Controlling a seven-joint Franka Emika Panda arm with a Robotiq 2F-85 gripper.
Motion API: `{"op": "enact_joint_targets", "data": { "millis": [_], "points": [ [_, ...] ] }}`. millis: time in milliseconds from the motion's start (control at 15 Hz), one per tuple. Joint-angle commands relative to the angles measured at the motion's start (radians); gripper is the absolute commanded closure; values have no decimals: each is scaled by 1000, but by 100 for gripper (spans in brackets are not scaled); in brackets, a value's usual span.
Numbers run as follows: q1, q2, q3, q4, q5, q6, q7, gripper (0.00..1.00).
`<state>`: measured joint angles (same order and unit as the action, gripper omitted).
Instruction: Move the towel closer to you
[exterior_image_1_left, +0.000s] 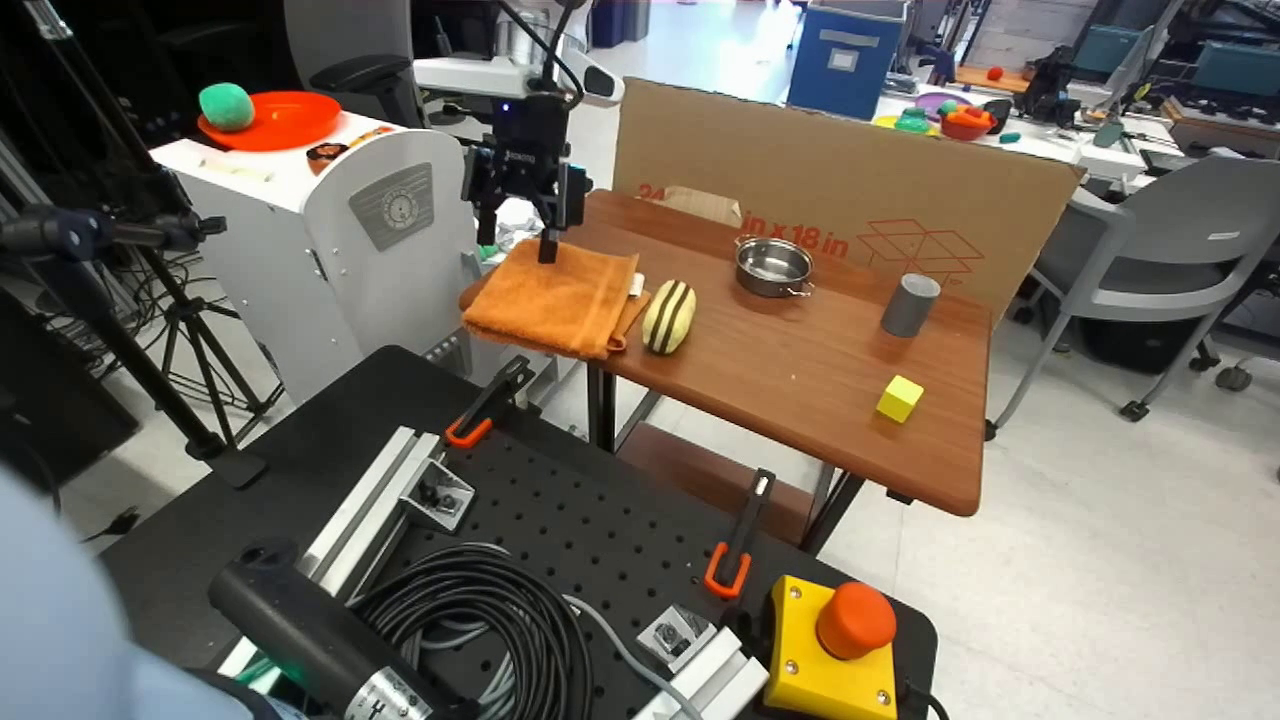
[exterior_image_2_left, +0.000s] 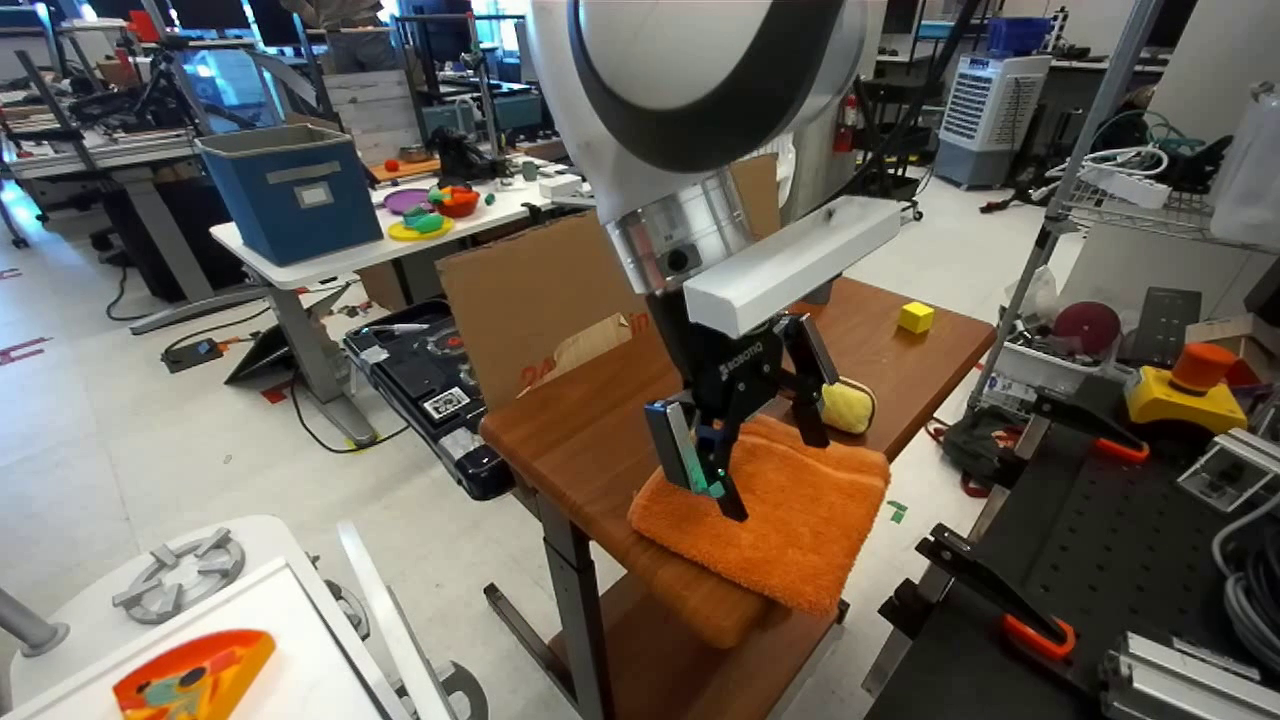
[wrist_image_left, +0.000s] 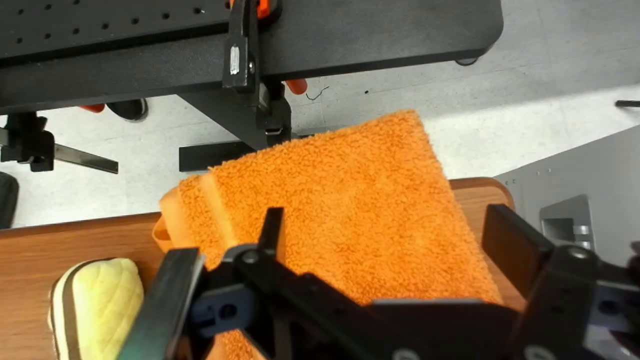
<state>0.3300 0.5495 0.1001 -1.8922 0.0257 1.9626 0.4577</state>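
The orange folded towel (exterior_image_1_left: 550, 300) lies flat at one end of the brown table, its corner hanging past the table's edge. It also shows in an exterior view (exterior_image_2_left: 800, 530) and fills the middle of the wrist view (wrist_image_left: 345, 200). My gripper (exterior_image_1_left: 518, 246) is open and empty, pointing down over the towel; it also shows in an exterior view (exterior_image_2_left: 776, 475). In the wrist view the gripper (wrist_image_left: 387, 215) has one finger over the towel and the other just outside its edge, over bare wood. I cannot tell whether a fingertip touches the cloth.
A yellow-and-black striped object (exterior_image_1_left: 668, 317) sits beside the towel on the table (exterior_image_1_left: 790, 370). Farther along are a metal pot (exterior_image_1_left: 773, 266), a grey cylinder (exterior_image_1_left: 910, 305) and a yellow block (exterior_image_1_left: 900, 398). A cardboard sheet (exterior_image_1_left: 850, 190) stands along one side. A black pegboard bench (exterior_image_1_left: 590, 520) is opposite.
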Motion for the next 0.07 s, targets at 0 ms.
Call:
{"op": "enact_joint_targets", "data": {
  "millis": [0],
  "points": [
    [-4, 0, 2, 0, -1, -2, -2, 0]
  ]
}}
